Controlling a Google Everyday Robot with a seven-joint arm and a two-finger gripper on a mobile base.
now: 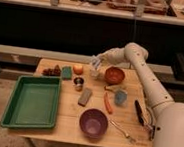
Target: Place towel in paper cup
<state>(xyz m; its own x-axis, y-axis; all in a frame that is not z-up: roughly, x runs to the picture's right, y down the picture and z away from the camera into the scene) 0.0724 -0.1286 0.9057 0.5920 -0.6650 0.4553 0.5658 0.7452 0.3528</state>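
My gripper (pixel 95 63) hangs at the back middle of the wooden table (pixel 68 130), directly above the white paper cup (pixel 94 74). A small white and pale blue towel (pixel 94 61) is pinched in the gripper, just over the cup's mouth. The arm reaches in from the right, above the orange-red bowl (pixel 114 76). The gripper and towel hide part of the cup's rim.
A green tray (pixel 31 101) lies at the left. Grapes (pixel 50 72), a green sponge (pixel 66 73), an orange (pixel 78 69) and a can (pixel 78 83) are near the cup. A grey bar (pixel 85 96), carrot (pixel 108 102), blue cup (pixel 120 96), purple bowl (pixel 93 122), fork (pixel 123 132) and black tool (pixel 139 113) lie in front.
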